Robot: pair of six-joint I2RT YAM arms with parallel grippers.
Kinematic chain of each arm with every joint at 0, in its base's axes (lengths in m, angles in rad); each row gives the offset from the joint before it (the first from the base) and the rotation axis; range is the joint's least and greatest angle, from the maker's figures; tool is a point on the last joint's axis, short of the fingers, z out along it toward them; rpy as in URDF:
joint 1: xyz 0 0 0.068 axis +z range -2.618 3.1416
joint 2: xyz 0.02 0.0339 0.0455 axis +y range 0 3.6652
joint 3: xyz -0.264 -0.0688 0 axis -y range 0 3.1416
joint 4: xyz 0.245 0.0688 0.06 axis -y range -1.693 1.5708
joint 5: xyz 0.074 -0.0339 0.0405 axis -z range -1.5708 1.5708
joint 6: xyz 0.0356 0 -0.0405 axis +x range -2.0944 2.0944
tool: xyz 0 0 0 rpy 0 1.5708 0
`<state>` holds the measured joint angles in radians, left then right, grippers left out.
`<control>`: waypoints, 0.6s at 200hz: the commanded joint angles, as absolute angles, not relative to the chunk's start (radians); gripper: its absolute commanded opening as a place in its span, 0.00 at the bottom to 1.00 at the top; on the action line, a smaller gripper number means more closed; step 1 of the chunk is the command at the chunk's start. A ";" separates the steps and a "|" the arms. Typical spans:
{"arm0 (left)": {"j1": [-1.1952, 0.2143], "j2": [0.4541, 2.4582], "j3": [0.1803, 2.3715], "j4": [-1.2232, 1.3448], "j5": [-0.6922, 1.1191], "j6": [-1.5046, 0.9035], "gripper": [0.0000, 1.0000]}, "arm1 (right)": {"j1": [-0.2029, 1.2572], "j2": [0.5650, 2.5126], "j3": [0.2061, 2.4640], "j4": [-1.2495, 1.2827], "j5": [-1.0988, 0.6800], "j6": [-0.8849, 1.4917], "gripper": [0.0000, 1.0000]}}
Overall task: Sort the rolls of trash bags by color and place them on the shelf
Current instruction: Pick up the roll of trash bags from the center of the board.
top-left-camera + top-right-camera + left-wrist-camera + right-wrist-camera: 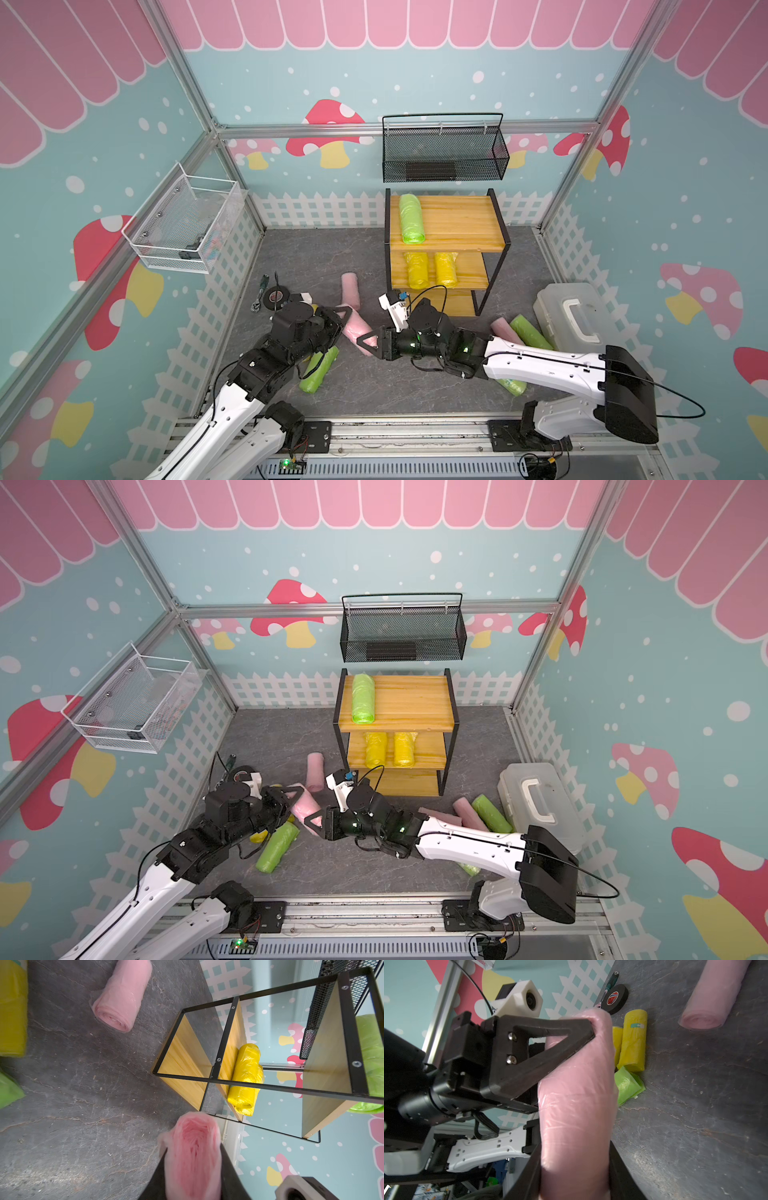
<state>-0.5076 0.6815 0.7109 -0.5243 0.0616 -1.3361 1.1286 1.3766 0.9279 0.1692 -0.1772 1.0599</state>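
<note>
A pale pink roll (355, 328) hangs above the floor between my two arms, in front of the shelf (457, 220). My left gripper (193, 1153) is shut on one end of it. My right gripper (574, 1147) has both jaws pressed against the other end. The shelf's top board carries a lime green roll (410, 220), and its middle board holds two yellow rolls (417, 270). Loose on the floor lie a pink roll (351, 291), a green roll (318, 370) and two yellow rolls (634, 1043) by my left arm. Two pink rolls (505, 330) and two green rolls (530, 332) lie at the right.
A black tape roll (277, 296) and a hand tool (261, 286) lie at the left of the floor. A translucent lidded box (569, 316) stands at the right. A black mesh basket (444, 153) hangs above the shelf, and a white wire basket (187, 224) on the left wall.
</note>
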 commanded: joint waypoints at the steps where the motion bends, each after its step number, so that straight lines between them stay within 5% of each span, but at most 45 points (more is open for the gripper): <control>1: -0.516 0.670 0.708 -0.478 0.052 -1.340 0.00 | 1.137 1.401 0.901 0.217 -0.178 1.086 0.24; 26: -0.518 0.675 0.697 -0.479 0.046 -1.320 0.59 | 1.136 1.421 0.853 0.285 -0.185 1.138 0.01; 50: -0.518 0.678 0.693 -0.497 0.030 -1.293 0.88 | 1.131 1.408 0.768 0.347 -0.158 1.195 0.00; 120: -0.516 0.725 0.734 -0.624 -0.019 -1.143 0.90 | 1.114 1.290 0.507 0.486 0.021 1.307 0.00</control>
<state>-0.5140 0.7181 0.7074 -0.5739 0.0120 -1.2217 1.1255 1.3563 0.5785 0.3664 -0.0887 1.2400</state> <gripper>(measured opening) 0.903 0.355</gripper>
